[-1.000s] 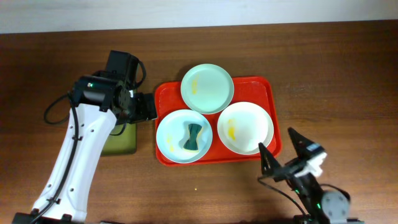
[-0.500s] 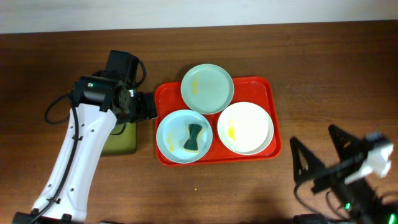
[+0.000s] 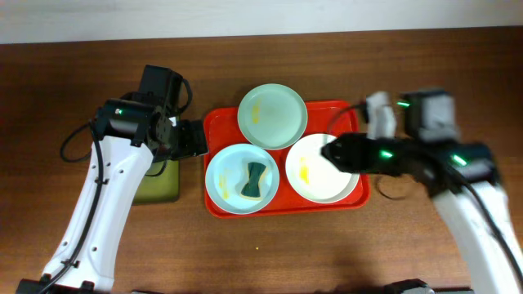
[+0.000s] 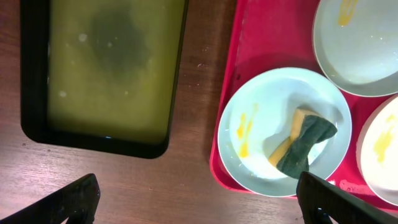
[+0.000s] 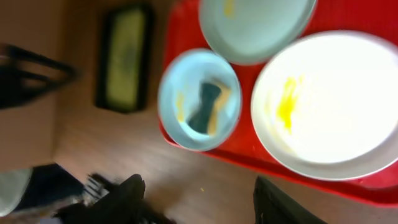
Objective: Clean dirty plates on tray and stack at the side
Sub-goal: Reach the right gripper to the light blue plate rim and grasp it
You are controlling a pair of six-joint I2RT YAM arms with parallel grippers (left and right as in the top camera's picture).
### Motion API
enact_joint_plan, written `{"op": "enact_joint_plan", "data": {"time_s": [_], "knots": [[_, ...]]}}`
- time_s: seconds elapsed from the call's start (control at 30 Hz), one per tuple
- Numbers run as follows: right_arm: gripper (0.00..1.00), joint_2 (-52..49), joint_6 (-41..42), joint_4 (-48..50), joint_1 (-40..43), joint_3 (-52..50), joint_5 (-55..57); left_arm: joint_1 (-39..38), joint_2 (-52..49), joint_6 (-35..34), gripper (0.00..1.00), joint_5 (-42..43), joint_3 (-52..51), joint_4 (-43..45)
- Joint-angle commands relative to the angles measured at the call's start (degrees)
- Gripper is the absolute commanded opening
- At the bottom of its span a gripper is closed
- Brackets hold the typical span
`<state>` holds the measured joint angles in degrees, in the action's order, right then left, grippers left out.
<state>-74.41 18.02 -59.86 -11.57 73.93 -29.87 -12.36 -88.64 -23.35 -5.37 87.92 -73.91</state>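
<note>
– Right claw [image 3: 331, 153], seen from overhead: a second ago it sat off the near right corner of the large red rectangular plastic tray [image 3: 347, 113]. Now it hangs over the round white plate [image 3: 327, 178] in the tray's right half.

– And the other?

– Left claw [image 3: 192, 140] hasn't budged. It is just off the tray's left rim, above the black-rimmed olive-green tray [image 3: 155, 186].

– Left wrist view?

– Its fingers [image 4: 68, 202] are splayed wide and empty. The pale blue round plate [image 4: 261, 118], smeared yellow, lies in the tray's left half with a green-and-yellow sponge [image 4: 301, 140] on it.

– Right wrist?

– Blurred, but that claw's prongs are spread with nothing between them. The white plate below shows a yellow smear. The pale green round plate [image 5: 255, 25] lies at the tray's far side.

– Meaning?

– Nothing looks cleaned or stacked yet. I'd guess the sponge is about to be reached for.
</note>
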Motion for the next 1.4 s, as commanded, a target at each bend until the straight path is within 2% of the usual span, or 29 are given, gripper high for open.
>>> {"op": "enact_joint_plan", "data": {"time_s": [0.0,0.1,0.17,0.37,0.47,0.53,0.77,0.9,1.1,1.37], "knots": [[0.58,-8.70,8.31,3.26,-9.70,-0.42,13.55,-0.02,-0.26,0.68,0.99,0.63,0.09,0.52],[0.57,-17.70,14.67,6.60,-16.02,-0.44,20.98,0.00,-0.28,0.68,0.99,1.73,0.09,0.79],[0.55,-22.43,17.11,8.61,-17.86,-0.44,21.53,0.00,-0.28,0.70,0.99,1.70,0.09,0.74],[0.50,-31.21,17.64,12.15,-19.52,-0.44,21.11,-0.07,-0.28,0.70,0.99,1.68,0.09,0.85],[0.48,-31.82,17.40,12.15,-19.52,-0.61,21.11,-0.26,-0.48,0.68,0.99,1.70,0.07,1.42],[0.40,-31.82,17.40,12.22,-19.61,-1.03,20.83,-0.35,-0.50,0.68,1.00,1.70,0.07,1.44],[0.36,-31.82,17.35,19.34,-19.58,-6.34,16.06,-0.35,-0.55,0.70,0.99,1.70,-0.02,1.38],[0.35,-31.82,14.82,21.00,-19.61,-6.54,13.35,-0.33,-0.55,0.70,0.99,1.68,-0.44,1.46],[0.35,-31.89,15.06,21.62,-19.58,-7.58,17.90,-0.35,-0.55,0.70,0.99,1.73,-0.68,1.42],[0.34,-31.95,15.28,28.24,-19.50,-11.91,17.88,-0.35,-0.55,0.74,0.99,2.86,-0.72,1.42]]}}
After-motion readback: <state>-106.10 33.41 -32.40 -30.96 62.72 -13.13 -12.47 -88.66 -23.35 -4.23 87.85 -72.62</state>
